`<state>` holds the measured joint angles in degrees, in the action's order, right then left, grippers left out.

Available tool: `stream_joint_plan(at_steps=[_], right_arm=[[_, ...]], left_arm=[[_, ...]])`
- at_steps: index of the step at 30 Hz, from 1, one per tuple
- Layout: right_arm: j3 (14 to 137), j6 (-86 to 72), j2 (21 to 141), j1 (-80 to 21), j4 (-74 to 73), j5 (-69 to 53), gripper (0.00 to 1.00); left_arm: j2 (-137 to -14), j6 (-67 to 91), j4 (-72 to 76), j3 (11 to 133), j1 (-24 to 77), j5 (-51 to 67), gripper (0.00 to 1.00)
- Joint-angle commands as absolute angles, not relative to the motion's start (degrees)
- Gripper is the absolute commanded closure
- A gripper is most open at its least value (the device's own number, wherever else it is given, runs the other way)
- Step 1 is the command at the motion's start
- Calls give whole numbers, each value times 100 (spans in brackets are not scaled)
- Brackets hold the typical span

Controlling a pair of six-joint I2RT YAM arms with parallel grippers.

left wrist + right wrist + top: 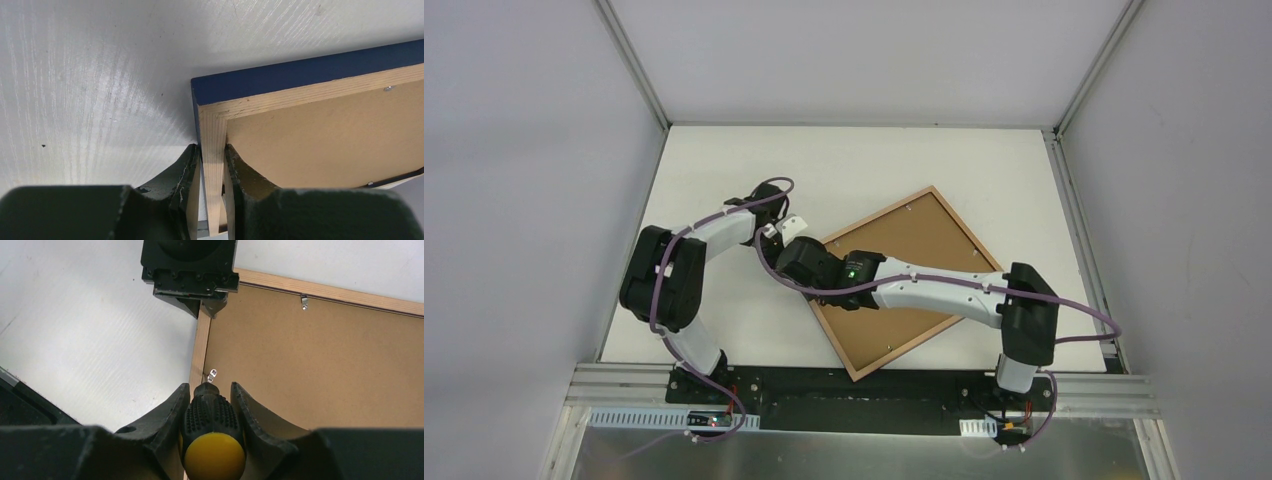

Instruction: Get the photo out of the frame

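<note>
Item count, placed by the frame.

- frame [300, 75]: one, with a dark-blue edge and a pale wood rim, back face up.
- backing panel [325, 365]: one, brown fibreboard, inside the frame.
- metal clips: two in the right wrist view, one clip [304, 301] at one rail of the frame and one clip [212, 374] at the adjoining rail.
- screwdriver [214, 435]: one, black ribbed handle with a yellow cap, over the frame's rim.
- robot arms: two, the left arm [714, 232] beside the frame and the right arm [934, 287] across it.
- grippers: two, the left gripper [212, 165] and the right gripper [211, 395], both at the frame's rim.
- table [824, 160]: one, white, under the frame.
</note>
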<state>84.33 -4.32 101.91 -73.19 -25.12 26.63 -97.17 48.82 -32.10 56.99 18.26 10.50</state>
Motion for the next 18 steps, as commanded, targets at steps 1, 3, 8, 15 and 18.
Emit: stream_joint_plan(at_steps=[1, 3, 8, 15, 18], right_arm=[[8524, 101, 10084, -7352, -3436, 2642, 100], [8613, 197, 10066, -7361, -3631, 2706, 100], [8561, 260, 9677, -7383, -3708, 2280, 100], [8336, -705, 9084, -7136, -3618, 1609, 100], [8191, -1327, 8968, -6745, -3608, 1238, 100]], left_arm=[[-10154, 4537, -3180, 5568, 1761, 204, 100], [-10184, 4461, -3196, 5621, 1758, 183, 100], [-10211, 4310, -3243, 5726, 1758, 209, 100], [-10240, 4032, -3243, 5826, 1758, 351, 100], [-10182, 3851, -3243, 5878, 1758, 521, 98]])
